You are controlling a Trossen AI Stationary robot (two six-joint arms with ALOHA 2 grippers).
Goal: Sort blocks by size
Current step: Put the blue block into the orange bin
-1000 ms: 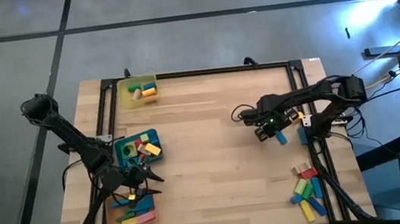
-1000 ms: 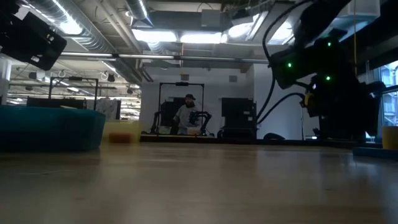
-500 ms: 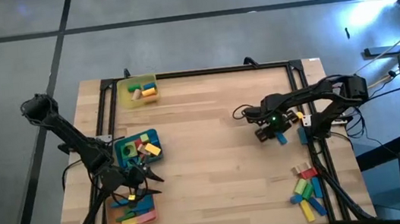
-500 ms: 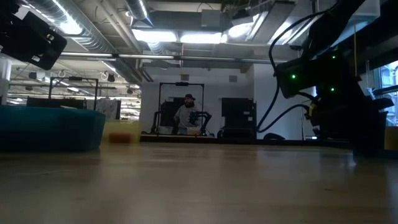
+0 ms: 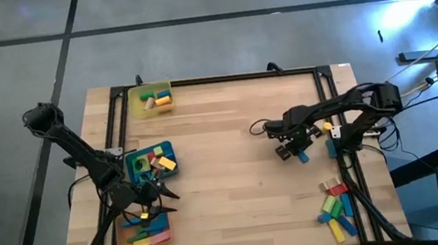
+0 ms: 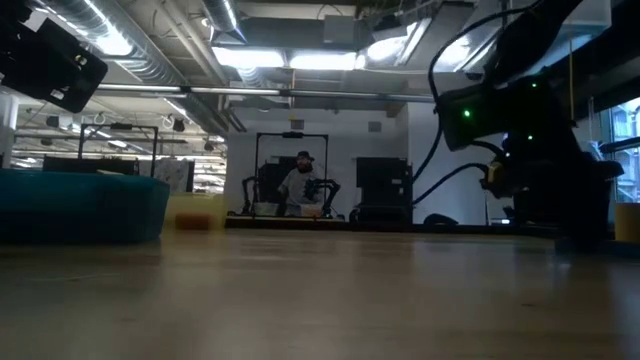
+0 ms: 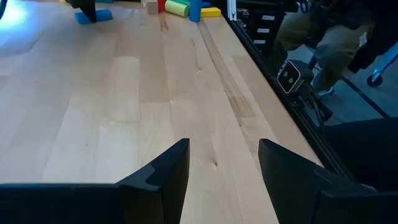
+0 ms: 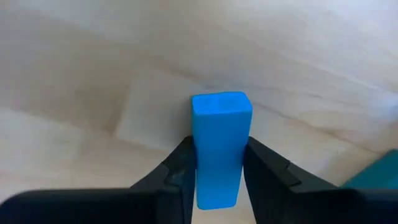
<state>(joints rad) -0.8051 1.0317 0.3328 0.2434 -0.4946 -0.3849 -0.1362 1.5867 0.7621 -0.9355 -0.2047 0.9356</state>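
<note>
My right pincer (image 8: 216, 163) is clamped on a light blue rectangular plastic block (image 8: 218, 147), fingers (image 8: 177, 168) pressed to both its long sides, above the pale wooden table (image 5: 221, 139). From overhead the right pincer (image 5: 293, 148) and that block (image 5: 302, 156) sit right of the table's centre, well apart from the loose pile of green, yellow, red and blue blocks (image 5: 335, 208) near the table's front right corner. My left pincer (image 7: 221, 168) is spread apart with only bare table between its fingers; it waits at the table's left edge (image 5: 150, 191), over a blue rectangular tray (image 5: 141, 155) holding mixed blocks. A yellow tray (image 5: 150, 90) with a few blocks sits at the table's back left. A tray in front of the blue one holds long blocks (image 5: 149, 235).
</note>
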